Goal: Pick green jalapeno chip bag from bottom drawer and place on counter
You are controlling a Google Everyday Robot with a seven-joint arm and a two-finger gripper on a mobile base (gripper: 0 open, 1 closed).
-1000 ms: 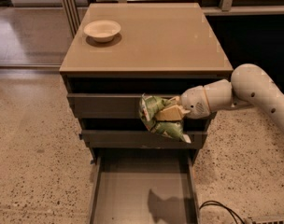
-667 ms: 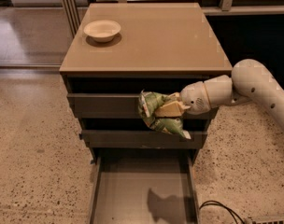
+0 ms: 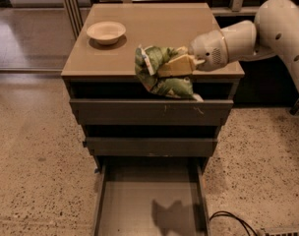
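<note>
Green jalapeno chip bag (image 3: 170,86), print unreadable, hangs clamped in the pincer (image 3: 165,69) over the counter (image 3: 154,28) edge

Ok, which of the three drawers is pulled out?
The bottom drawer: its grey floor shows, while the two upper drawers show only fronts. The tool holds the chip bag over the counter's front edge.

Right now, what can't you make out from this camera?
Camera view:
- Claw, at the counter's front edge, gripping the green jalapeno chip bag: second finger hidden behind the bag.
- Bottom drawer: front cut off by the lower edge.
- Bag print: too small.
- Arm: cut off at the right edge.
</note>
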